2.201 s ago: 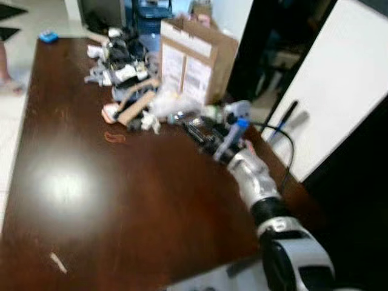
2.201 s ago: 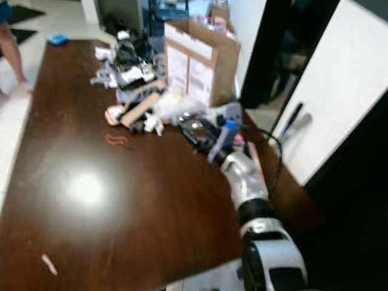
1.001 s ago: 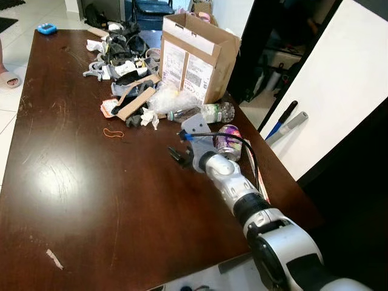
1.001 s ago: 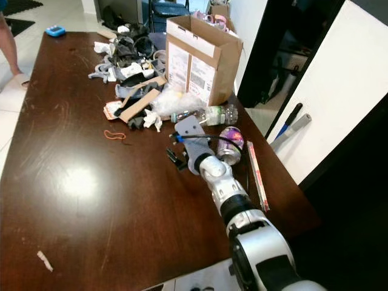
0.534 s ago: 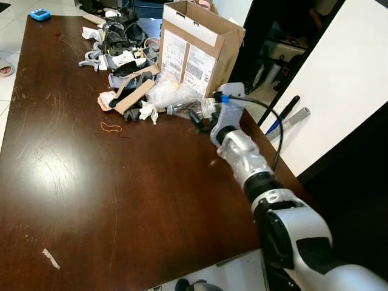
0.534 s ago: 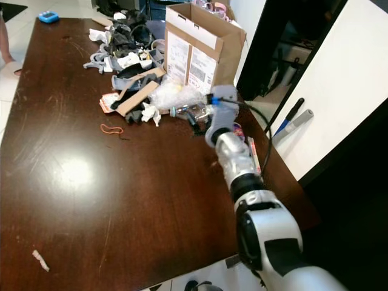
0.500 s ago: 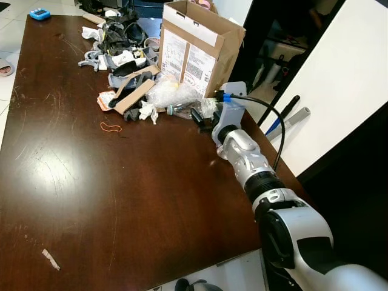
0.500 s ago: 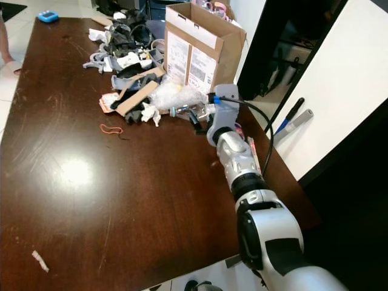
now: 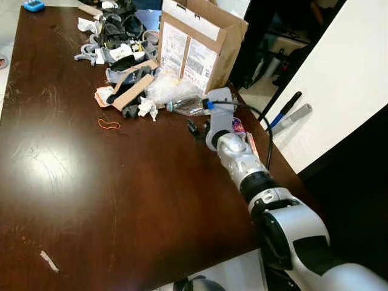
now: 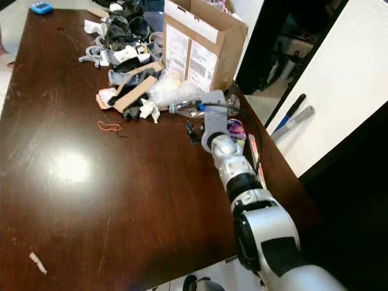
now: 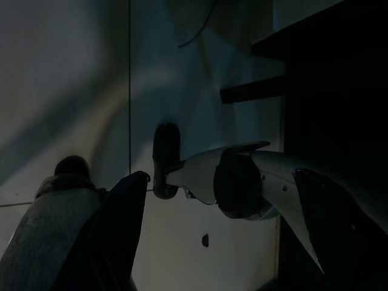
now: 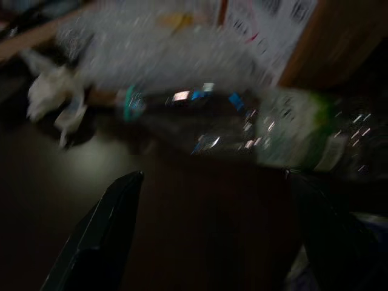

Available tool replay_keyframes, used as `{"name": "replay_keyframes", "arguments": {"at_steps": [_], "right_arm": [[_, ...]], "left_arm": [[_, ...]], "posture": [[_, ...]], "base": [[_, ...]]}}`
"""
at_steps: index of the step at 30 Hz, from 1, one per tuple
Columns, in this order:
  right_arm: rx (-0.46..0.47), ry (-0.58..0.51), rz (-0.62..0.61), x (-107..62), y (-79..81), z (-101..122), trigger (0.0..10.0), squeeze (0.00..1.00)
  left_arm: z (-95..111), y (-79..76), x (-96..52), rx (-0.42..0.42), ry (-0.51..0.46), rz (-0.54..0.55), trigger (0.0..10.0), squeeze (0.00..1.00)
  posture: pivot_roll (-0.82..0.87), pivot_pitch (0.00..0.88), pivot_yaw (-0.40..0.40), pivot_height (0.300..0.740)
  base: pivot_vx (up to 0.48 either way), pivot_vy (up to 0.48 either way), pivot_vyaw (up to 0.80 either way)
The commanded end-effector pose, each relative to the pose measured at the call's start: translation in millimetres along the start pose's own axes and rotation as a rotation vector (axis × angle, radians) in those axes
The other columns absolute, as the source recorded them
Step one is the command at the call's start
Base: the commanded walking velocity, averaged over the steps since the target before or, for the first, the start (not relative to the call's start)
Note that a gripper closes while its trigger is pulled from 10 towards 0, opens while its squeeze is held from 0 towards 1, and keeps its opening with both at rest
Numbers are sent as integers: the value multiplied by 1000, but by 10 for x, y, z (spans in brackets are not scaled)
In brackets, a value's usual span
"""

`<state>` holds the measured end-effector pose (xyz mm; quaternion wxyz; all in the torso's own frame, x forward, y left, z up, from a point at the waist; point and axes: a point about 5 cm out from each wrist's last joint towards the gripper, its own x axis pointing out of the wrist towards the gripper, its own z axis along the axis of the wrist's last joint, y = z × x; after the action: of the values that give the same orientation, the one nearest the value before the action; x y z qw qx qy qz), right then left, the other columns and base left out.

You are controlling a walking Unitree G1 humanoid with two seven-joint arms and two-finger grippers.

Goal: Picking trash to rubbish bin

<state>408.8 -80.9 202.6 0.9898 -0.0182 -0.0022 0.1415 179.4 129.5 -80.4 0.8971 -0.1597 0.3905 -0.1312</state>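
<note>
The right gripper (image 9: 195, 130) is being held low over the dark wooden surface (image 9: 91, 182) near its right edge, its two black fingers (image 12: 100, 242) spread wide with nothing between them, and is being pointed at the clear plastic bottle (image 12: 242, 130) lying on its side just ahead. The bottle is lying at the foot of the open cardboard box (image 9: 197, 48), beside a crumpled clear plastic wrapper (image 9: 167, 88) and white paper scraps (image 9: 144, 108) at the near end of a trash pile running toward the far edge. The left gripper (image 11: 212, 200) is being hung idle in shade, fingers parted.
</note>
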Motion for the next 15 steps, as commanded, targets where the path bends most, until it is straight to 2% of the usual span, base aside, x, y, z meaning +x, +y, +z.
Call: {"name": "replay_keyframes", "arguments": {"at_steps": [1,6,10,15], "right_arm": [[17,-26,-18,10,-48,98,10000,0],[17,-76,-28,20,-68,226,10000,0],[-92,-31,-50,15,-90,164,10000,0],[-155,15,-103,-2,-158,108,10000,0]], "left_arm": [[-421,-90,-97,-82,125,5,10000,0],[-419,-99,-93,-79,125,0,10000,0],[-402,-101,-85,-78,119,1,10000,0],[-397,-97,-85,-82,111,8,10000,0]], "posture": [[135,232,-188,740],[135,230,-189,740],[136,229,-192,740],[137,231,-201,740]], "base": [[0,0,0],[0,0,0],[0,0,0],[0,0,0]]}}
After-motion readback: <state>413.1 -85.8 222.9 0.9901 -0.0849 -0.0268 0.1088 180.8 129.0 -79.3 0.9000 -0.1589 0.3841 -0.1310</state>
